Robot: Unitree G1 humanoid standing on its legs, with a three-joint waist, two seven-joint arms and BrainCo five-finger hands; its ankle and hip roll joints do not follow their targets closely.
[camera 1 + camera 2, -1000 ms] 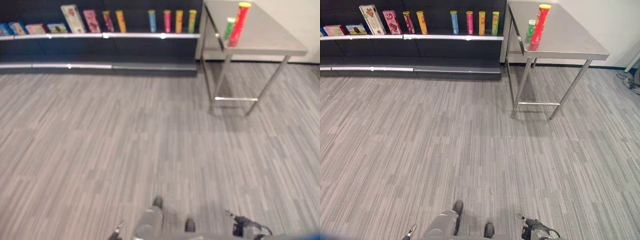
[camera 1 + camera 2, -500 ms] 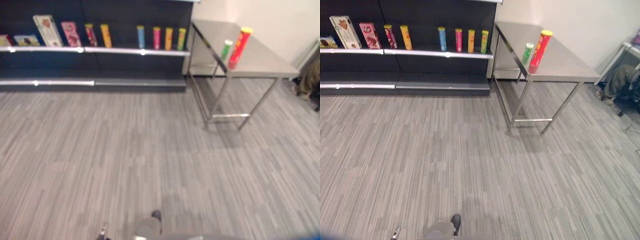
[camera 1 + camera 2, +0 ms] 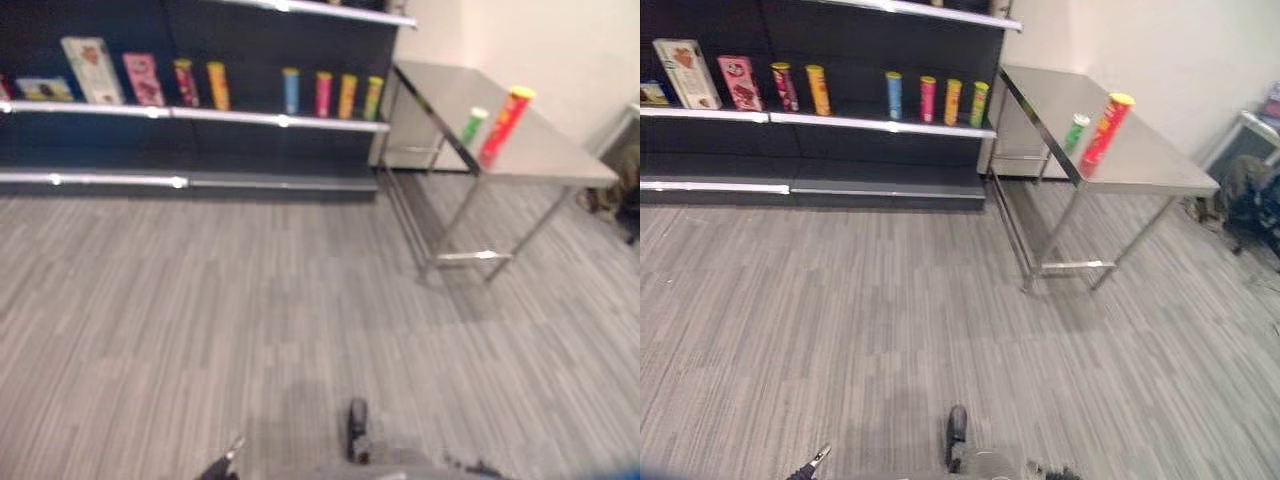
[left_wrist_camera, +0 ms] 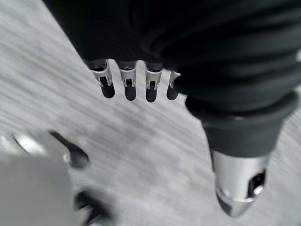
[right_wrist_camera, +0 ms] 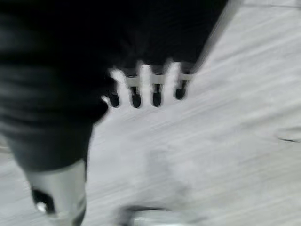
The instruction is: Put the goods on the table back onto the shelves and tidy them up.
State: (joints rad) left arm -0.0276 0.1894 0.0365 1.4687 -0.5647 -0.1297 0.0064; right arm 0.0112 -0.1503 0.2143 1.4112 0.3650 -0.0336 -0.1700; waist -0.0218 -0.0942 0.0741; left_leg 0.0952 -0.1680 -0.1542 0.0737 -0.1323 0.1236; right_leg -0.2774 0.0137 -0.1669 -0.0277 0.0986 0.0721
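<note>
Counter [image 3: 1140,165]: at your 1 o'clock, red can [image 3: 1106,128] beside green can [image 3: 1074,132].
Shelves [image 3: 880,124]: 11 o'clock.
Left hand [image 4: 136,87], right hand [image 5: 146,94]: fingers relaxed, empty.

A shop-like setting was shown, most likely a mock store. A long dark shelving unit [image 3: 840,60] was seen against the far wall, its shelf edges fitted with pale strips. Goods were displayed face-out in a row: snack boxes [image 3: 684,73] at the left and tall tube-shaped cans [image 3: 894,95] in several colours further right. A stainless steel table [image 3: 1140,165] was placed just beside the shelving's right end, with a tall red can [image 3: 1107,128] and a shorter green can [image 3: 1075,133] standing on it. The floor [image 3: 890,320] was covered in grey striped carpet tiles.
</note>
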